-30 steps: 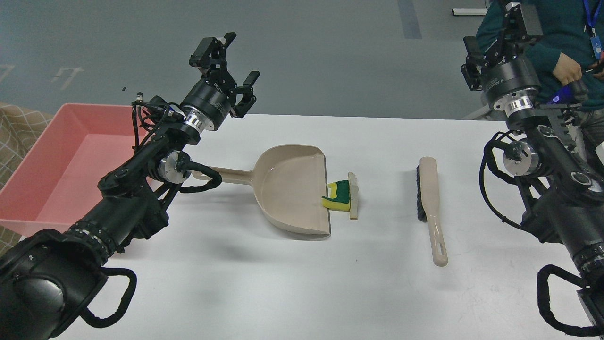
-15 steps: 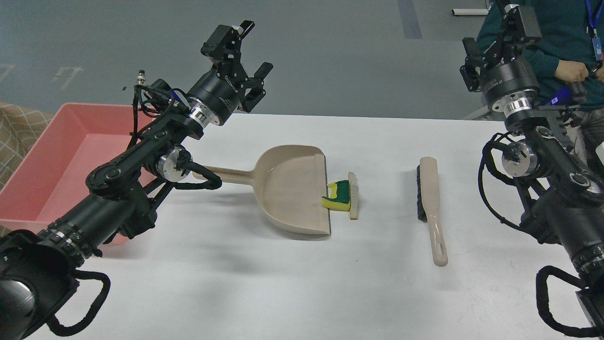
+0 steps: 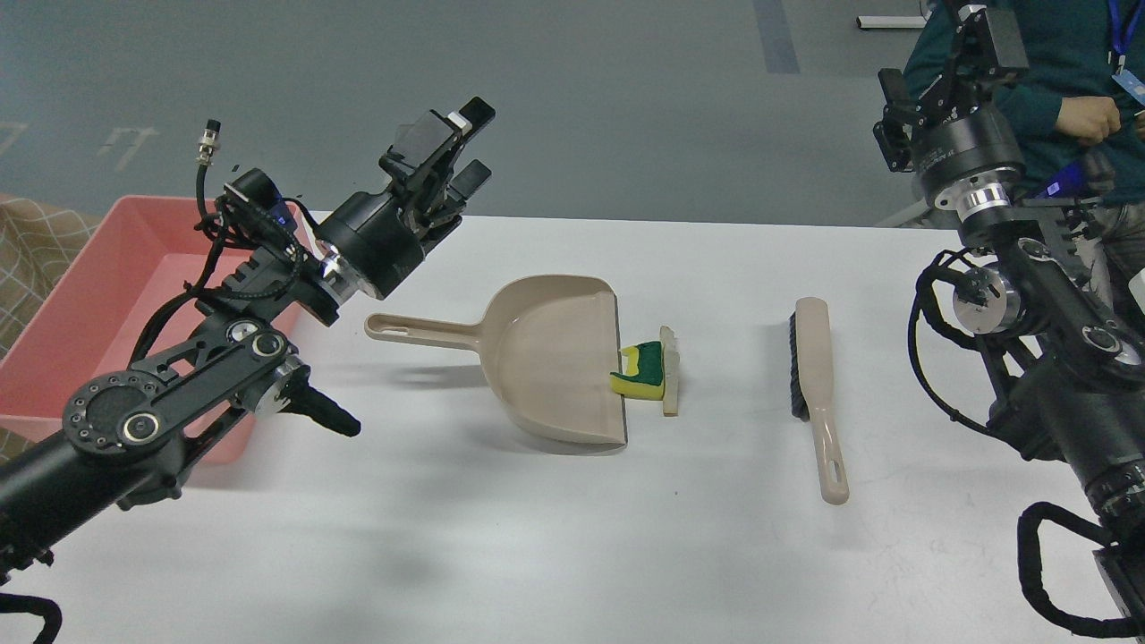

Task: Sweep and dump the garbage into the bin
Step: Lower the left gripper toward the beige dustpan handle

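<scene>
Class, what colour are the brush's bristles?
Black, on a beige handle; the brush shows best in the head view.

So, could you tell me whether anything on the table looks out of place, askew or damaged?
Only the garbage stands out: a ragged, notched sponge piece and a pale strip lie loose at the dustpan mouth. The brush lies flat to their right, and the pink bin sits upright at the table's left edge.

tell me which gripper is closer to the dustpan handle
Left. The left gripper hangs high above and behind the dustpan handle; the right gripper is raised far off past the brush.
</scene>
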Robot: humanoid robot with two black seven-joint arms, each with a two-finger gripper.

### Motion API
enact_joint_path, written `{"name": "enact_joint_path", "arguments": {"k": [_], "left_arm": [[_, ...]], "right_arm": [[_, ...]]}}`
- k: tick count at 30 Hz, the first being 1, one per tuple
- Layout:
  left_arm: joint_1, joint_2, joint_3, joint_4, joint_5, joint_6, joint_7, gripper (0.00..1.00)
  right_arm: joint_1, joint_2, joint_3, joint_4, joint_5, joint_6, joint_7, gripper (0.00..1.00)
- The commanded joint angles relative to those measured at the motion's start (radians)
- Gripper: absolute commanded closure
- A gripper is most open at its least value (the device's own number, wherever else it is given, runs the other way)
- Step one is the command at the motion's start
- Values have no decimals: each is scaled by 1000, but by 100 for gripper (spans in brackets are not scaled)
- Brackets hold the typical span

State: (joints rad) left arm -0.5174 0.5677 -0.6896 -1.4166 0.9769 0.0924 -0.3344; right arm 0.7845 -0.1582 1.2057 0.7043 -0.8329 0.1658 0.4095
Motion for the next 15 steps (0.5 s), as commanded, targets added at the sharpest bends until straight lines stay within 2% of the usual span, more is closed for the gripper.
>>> {"name": "enact_joint_path", "arguments": {"k": [1,3,7,15], "left_arm": [[104,58,1,-103,101,98,32,2],[147,83,1,-139,137,130,34,2],[316,135,1,-199,284,222,28,2],[493,156,-4,-226,333,254,26,2]], "right_arm": [[1,0,0,0,0,-2,0,0],[-1,2,0,0,0,0,0,0],[1,0,0,-2,0,-2,0,0],[-1,0,0,-2,0,-2,0,0]]}}
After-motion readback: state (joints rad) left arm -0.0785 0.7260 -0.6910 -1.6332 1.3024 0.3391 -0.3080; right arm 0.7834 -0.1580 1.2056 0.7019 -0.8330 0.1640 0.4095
